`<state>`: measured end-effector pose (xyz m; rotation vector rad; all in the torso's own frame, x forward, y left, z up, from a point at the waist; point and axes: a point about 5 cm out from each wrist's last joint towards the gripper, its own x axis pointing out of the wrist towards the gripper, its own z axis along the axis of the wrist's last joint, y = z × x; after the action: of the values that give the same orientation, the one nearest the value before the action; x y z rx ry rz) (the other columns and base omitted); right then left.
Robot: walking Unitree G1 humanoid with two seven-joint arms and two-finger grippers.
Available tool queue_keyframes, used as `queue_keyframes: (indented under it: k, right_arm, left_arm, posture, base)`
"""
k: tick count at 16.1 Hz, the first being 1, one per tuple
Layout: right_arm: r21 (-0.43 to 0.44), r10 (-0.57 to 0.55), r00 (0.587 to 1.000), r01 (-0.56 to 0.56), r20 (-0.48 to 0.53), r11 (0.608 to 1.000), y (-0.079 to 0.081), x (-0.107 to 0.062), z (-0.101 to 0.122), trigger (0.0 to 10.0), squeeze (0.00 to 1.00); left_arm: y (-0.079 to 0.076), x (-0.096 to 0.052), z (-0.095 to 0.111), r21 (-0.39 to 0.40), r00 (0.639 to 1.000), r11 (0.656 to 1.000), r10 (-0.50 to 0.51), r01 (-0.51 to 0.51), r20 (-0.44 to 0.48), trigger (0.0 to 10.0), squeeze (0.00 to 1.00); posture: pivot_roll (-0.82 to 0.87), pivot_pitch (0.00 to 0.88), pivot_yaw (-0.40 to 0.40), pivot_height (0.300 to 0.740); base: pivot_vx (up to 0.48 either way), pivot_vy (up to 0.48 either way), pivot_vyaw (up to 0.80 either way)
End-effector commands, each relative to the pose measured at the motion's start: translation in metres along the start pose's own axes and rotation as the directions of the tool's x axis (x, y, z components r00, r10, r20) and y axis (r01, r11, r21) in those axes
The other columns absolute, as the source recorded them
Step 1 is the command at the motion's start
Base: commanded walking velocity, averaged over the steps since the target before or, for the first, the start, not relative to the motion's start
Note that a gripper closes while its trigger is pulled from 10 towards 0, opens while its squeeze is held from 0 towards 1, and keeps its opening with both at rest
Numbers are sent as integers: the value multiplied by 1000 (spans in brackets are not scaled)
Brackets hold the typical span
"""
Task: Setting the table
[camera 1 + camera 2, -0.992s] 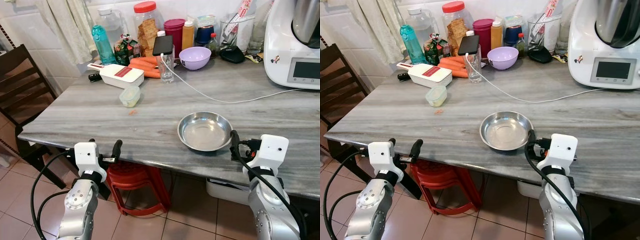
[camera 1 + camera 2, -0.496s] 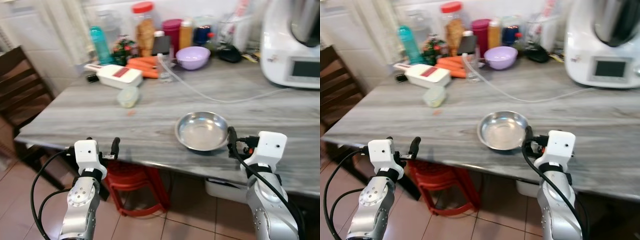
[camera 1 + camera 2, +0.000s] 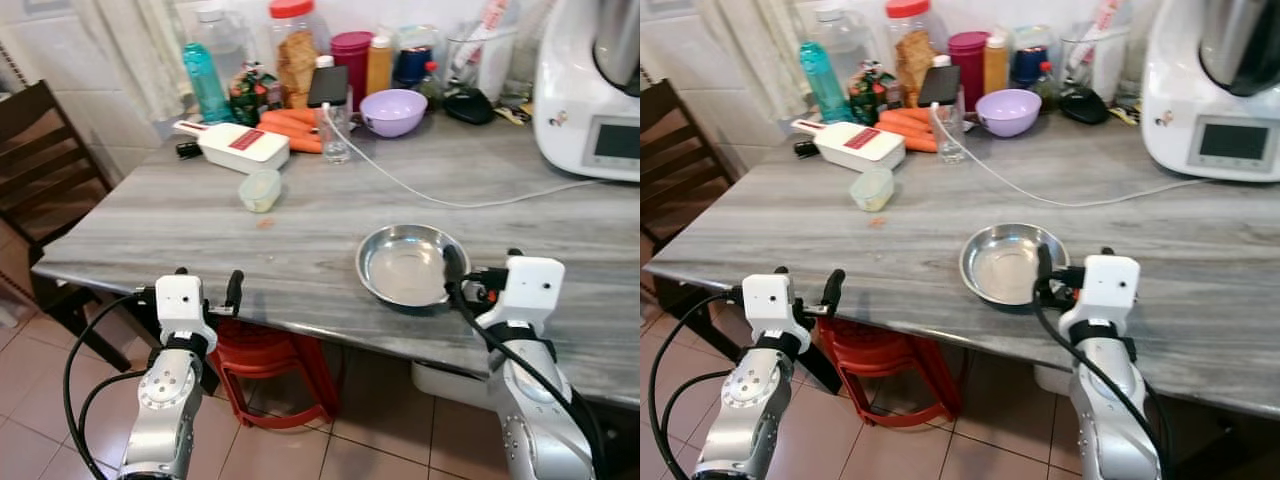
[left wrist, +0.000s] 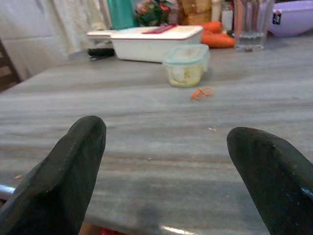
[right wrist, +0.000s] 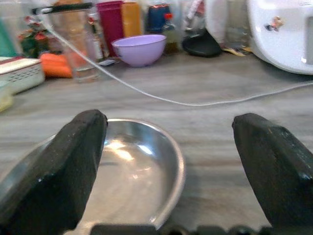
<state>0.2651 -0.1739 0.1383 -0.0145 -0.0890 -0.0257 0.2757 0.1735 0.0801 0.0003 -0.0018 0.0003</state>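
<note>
Left hand (image 3: pixel 208 291) is held open at the counter's (image 3: pixel 200 230) near edge. Right hand (image 3: pixel 478 272) is spread wide at the right rim of a shiny, shallow, empty steel bowl (image 3: pixel 404 266) near the edge.

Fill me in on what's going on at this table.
The robot stands at the near edge of a grey table. Its right gripper, fingers open, is at the near right rim of an empty steel bowl, with one finger over the rim and the other outside it, not yet closed. The left gripper hovers open at the table's edge, holding nothing. A slicer box, carrots and a purple bowl sit at the back.
</note>
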Motion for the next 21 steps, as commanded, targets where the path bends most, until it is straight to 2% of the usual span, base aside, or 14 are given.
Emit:
queue_keyframes:
  k: [1,4,8,11,13,15,18,21]
  right_arm:
    - [-13,42,999,-41,32,999,6,1,8,10000,0]
    - [-34,82,996,-81,26,996,6,5,9,10000,0]
    - [-52,137,991,-136,2,989,7,11,8,10000,0]
    - [-69,156,988,-157,-21,985,7,13,3,10000,0]
    - [-66,144,989,-146,-29,987,9,13,0,10000,0]
    - [-43,109,993,-111,-43,993,7,13,-5,10000,0]
    - [-31,71,997,-72,-40,997,2,6,-10,10000,0]
    - [-25,21,1000,-22,-21,999,-5,-3,-10,10000,0]
  left_arm:
    - [3,-3,1,18,1000,1000,17,-17,7,10000,0]
    - [5,-5,-4,-12,997,997,72,-72,0,10000,0]
    - [0,-12,-10,-41,993,993,113,-114,-14,10000,0]
    - [-9,-12,-13,-50,997,995,80,-81,-20,10000,0]
    - [-4,-5,-8,-32,997,997,71,-71,-5,10000,0]
    - [-1,-1,-4,-22,998,998,60,-60,5,10000,0]
    - [-5,-5,-8,0,999,999,52,-52,-5,10000,0]
    - [-4,0,-5,45,998,997,62,-63,23,10000,0]
  posture:
    - [-107,0,116,740]
    - [-92,0,60,740]
    - [-76,0,-5,740]
    - [-68,0,-35,740]
    - [-69,0,-22,740]
    - [-84,0,26,740]
    - [-110,0,75,740]
    - [-146,0,115,740]
  base:
    - [0,0,0]
    - [0,0,0]
    - [0,0,0]
    - [0,0,0]
    - [0,0,0]
    - [0,0,0]
    - [0,0,-533]
    - [0,0,-150]
